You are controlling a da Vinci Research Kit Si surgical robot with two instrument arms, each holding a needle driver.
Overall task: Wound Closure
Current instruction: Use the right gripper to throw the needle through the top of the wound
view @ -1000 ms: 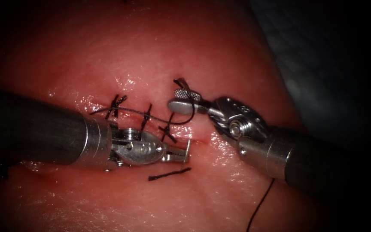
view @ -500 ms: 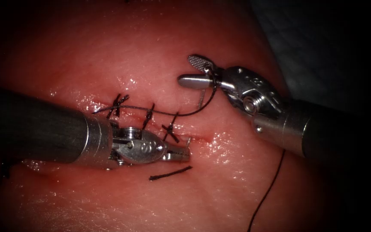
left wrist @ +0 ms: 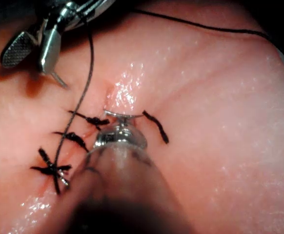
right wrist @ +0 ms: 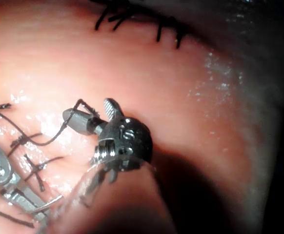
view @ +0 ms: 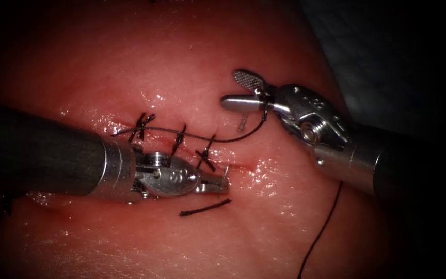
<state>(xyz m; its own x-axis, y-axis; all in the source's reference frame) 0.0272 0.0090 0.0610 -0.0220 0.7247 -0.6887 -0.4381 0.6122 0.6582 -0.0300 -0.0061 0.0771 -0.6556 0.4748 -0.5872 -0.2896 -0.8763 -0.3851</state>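
The needle is clamped in the closed jaws of the left tool, just left of the open end of the cut. In the left wrist view its curve is seen lying crosswise at the jaw tips. Where along the curve it is gripped, and whether its point is in the tissue, cannot be told with confidence.

The thread is seen running from the leftmost of three stitches, across the other two, and up into the right tool. That tool's jaws are spread apart, and the thread is carried in their crook without being pinched.

Two risks are judged from this. Since this tool can cut, the thread could be nicked or severed if the jaws were closed on it there. If it were drawn hard across the tied stitches, it could snag or loosen them. A tip-only grip could also let the needle twist.

A cut end of thread lies loose below the left tool.
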